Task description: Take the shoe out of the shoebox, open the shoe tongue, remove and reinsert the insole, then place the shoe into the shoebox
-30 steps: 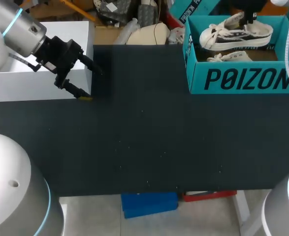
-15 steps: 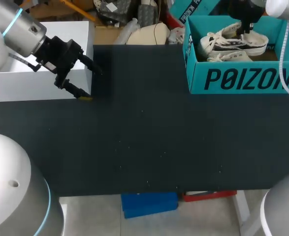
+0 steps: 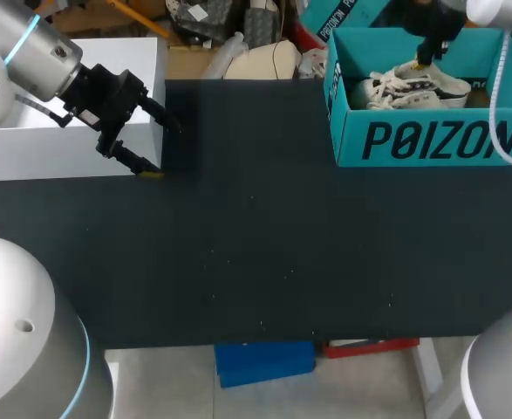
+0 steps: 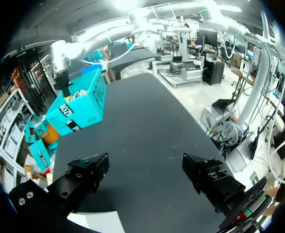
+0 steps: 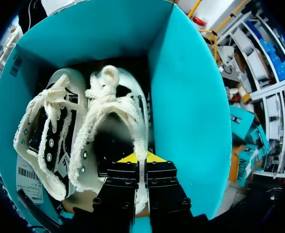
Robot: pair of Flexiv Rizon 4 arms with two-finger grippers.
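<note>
The right hand (image 5: pixel 142 158) was pinched shut on the side of the shoe (image 5: pixel 101 104), low in the box (image 5: pixel 191 97) under it, and that thin edge could slip and land crooked on the other shoe (image 5: pixel 44 131), while the left hand (image 4: pixel 145 168) was wide open.

A white box (image 3: pixel 29 148) sits at the black table's (image 3: pixel 264 244) far-left edge.

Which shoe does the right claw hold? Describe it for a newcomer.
Find the teal box at the far right corner of the table, with two white shoes inside. The held shoe is the one whose frayed collar the right claw pinches, mouth gaping open; the other shoe shows a black, laced front.
</note>
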